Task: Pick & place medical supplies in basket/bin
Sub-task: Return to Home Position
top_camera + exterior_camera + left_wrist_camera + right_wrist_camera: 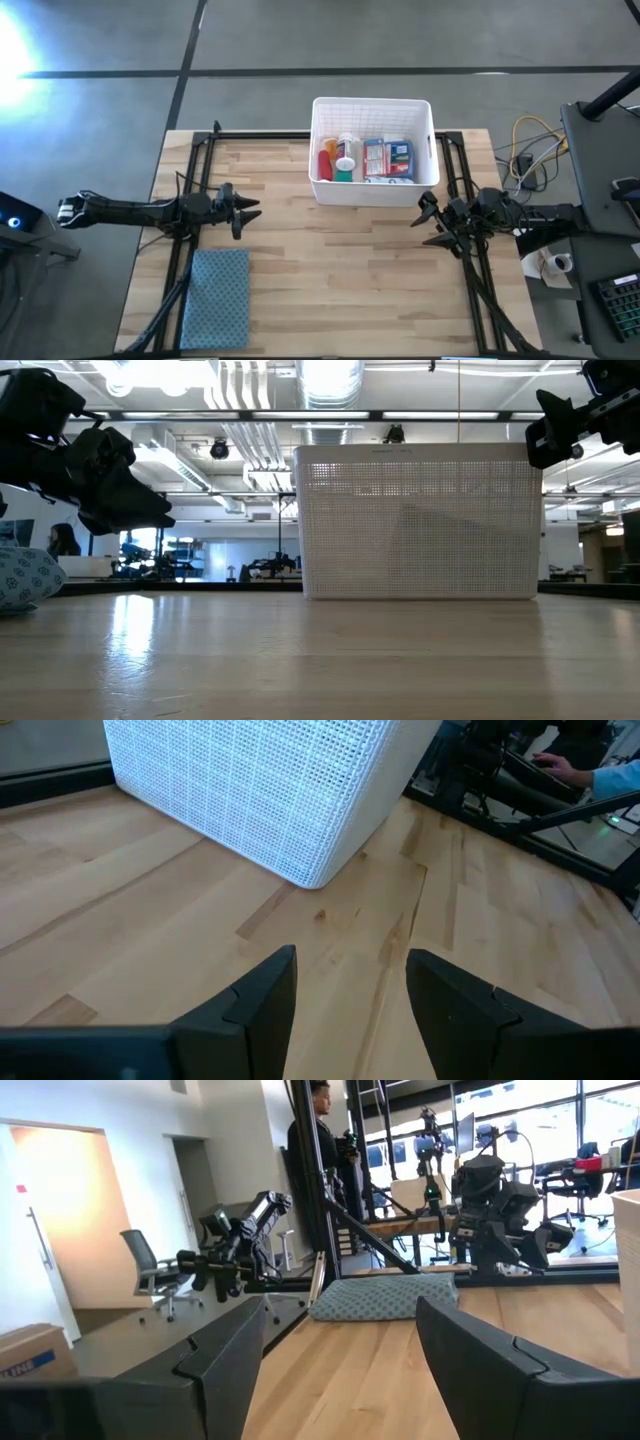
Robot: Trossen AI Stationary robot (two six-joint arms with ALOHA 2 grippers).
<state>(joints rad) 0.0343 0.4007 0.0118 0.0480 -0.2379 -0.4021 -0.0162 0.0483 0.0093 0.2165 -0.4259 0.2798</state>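
Evidently the sorting is done, and the step in hand is the retreat to rest. The bin (370,193) sits at 12 o'clock on the table (330,270). The supplies (365,158) lie inside it: a red tube (325,163) on its 9 o'clock side, a white bottle (346,148) beside that, and a blue packet (400,153) toward 3 o'clock. No supply shows on the wood outside the bin. The only loose thing there is the folded cloth (215,298) at 7 o'clock, which is no part of the job.

The left gripper (250,212) hangs at 9 o'clock, well apart from the bin, pointing toward 3 o'clock. Its wrist view shows the 2 fingers (265,995) spread wide with only bare wood between them, so it holds nothing and touches nothing. The right gripper (424,222) is at 3 o'clock, near the bin's corner and pointing toward 9 o'clock. Its fingers (225,1355) are likewise parted and empty. In the low view both grippers ride well above the tabletop.

As I judge it, no grasp is called for next. Each arm needs only to fold back toward its own base, the left toward 9 o'clock and the right toward 3 o'clock. The right arm should keep off the bin's wall as it goes.
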